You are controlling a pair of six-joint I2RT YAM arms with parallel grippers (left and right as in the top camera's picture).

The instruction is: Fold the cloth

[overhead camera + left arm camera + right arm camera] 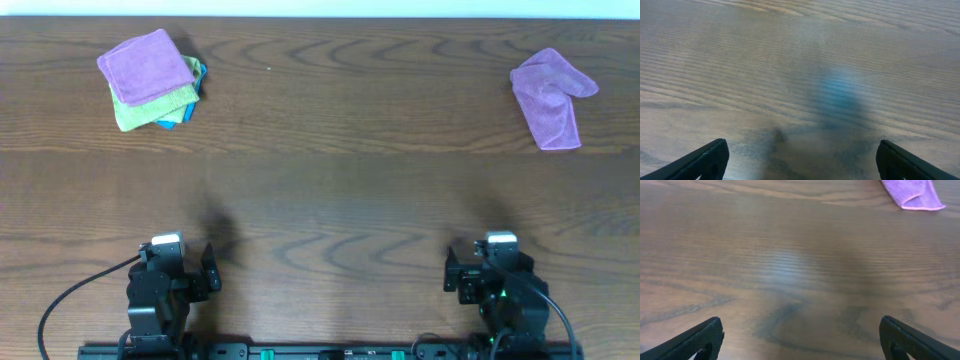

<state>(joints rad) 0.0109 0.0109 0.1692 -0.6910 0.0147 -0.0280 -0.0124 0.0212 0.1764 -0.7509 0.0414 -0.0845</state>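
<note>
Cloth point(548, 97): purple, on far R part of table point(330, 190), well apart from both grippers.

L gripper point(801, 156): low at near edge of table, L side. Fingers point(705, 161) spread wide, empty, bare wood under them.

R gripper point(801, 332): same posn on R side. Fingers point(696, 340) spread wide, empty.

Cloth posn vs tool: ahead of R gripper and somewhat to its R. In R wrist view only its near end shows, at top-right of frame, cut by the edge.

Cloth condition: lies low on the wood, rumpled, irregular outline. A flap sticks out to the R at the far end; hemmed edge visible at near end.

Far L of table: stack of folded cloths point(152, 80), purple on top, green under, blue lowest. Well apart from L gripper and from the cloth.
</note>
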